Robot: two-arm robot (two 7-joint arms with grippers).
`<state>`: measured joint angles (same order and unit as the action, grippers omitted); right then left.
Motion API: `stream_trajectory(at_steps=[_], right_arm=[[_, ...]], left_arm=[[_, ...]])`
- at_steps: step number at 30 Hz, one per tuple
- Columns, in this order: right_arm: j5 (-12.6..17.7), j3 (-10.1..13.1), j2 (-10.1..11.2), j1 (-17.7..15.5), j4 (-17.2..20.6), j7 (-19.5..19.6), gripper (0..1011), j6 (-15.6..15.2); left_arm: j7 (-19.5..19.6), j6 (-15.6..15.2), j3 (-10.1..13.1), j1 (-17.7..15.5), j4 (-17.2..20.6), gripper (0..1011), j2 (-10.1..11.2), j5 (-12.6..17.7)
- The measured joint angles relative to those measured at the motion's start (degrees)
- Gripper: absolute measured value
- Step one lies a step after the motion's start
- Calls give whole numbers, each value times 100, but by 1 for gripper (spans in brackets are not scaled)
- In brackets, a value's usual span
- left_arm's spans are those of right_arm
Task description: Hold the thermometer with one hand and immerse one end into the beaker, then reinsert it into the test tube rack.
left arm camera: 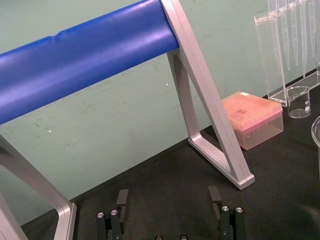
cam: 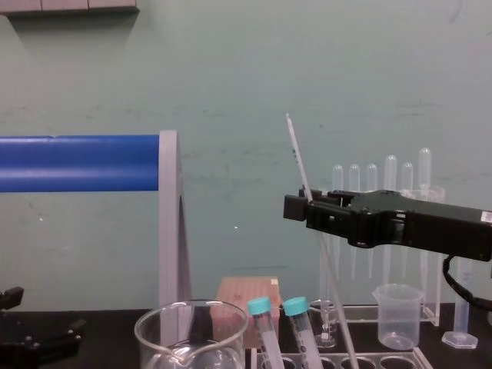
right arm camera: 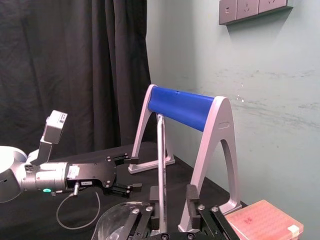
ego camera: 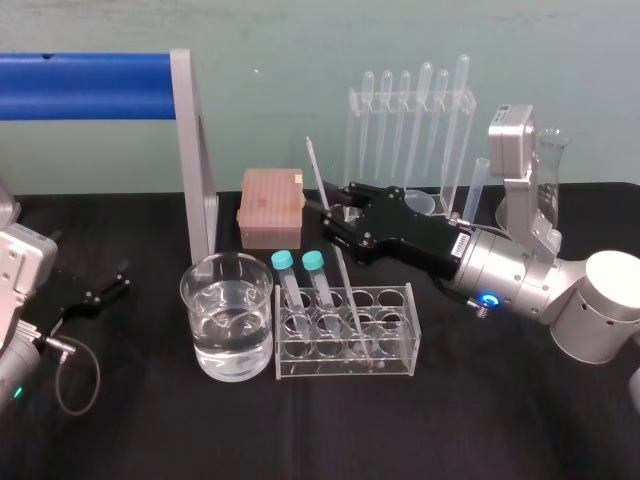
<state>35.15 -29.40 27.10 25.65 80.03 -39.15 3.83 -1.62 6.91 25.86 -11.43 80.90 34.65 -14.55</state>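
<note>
The thermometer stands tilted in the test tube rack, its lower end down in a hole and its top rising well above. My right gripper reaches in from the right around its upper part. In the right wrist view the rod sits between the parted fingers, close to one of them, so the gripper is open. The beaker holds water just left of the rack. My left gripper rests open at the far left with nothing in it.
Two teal-capped tubes stand in the rack's left holes. A pink tip box and a clear pipette stand lie behind it. A frame with a blue roller spans the back left. A small plastic beaker sits at right.
</note>
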Motion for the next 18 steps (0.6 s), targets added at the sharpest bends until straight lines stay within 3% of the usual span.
stream_trajectory(at_steps=[14, 18], right_arm=[[12, 7, 5, -7, 9, 0, 802, 1], [15, 7, 5, -9, 10, 1, 890, 0]], left_arm=[[0, 0, 0, 0, 0, 1008, 0, 0], [0, 0, 0, 0, 0, 1008, 0, 0]])
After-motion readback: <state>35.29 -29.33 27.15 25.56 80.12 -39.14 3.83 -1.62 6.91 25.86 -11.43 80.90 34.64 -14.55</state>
